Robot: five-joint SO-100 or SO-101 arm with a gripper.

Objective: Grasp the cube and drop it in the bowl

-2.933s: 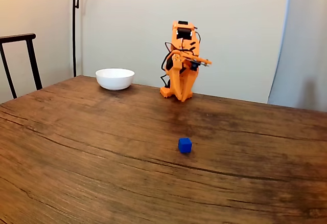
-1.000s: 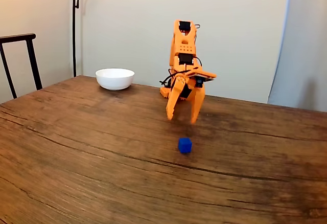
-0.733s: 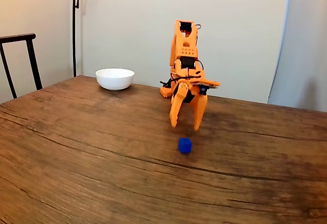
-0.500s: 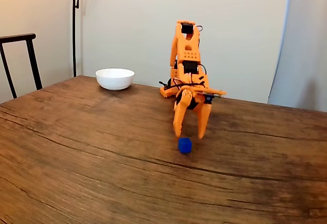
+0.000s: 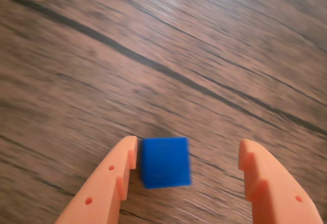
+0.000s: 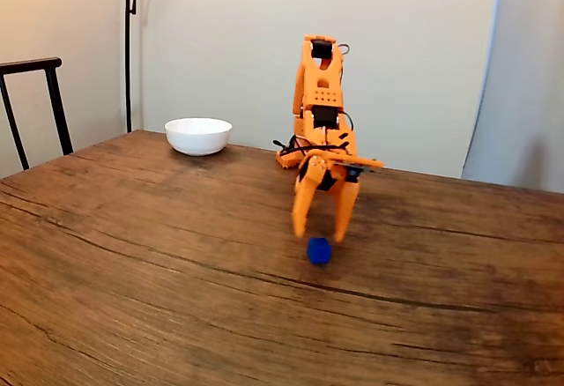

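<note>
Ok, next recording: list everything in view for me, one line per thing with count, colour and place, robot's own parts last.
cube: one, bright blue, on the table between the open fingers in the wrist view, close beside the left one; in the fixed view just below the fingertips.
bowl: one, white, far side of the table, left of the arm's base in the fixed view.
table: one, dark brown wood grain, carries everything.
chair: one, black frame, left edge of the fixed view, behind the table.
lamp pole: one, black, against the wall behind the bowl.
arm: one, orange, reaching forward and down from the table's far side.
tool: one, orange, two fingers, open, straddling the cube.
</note>
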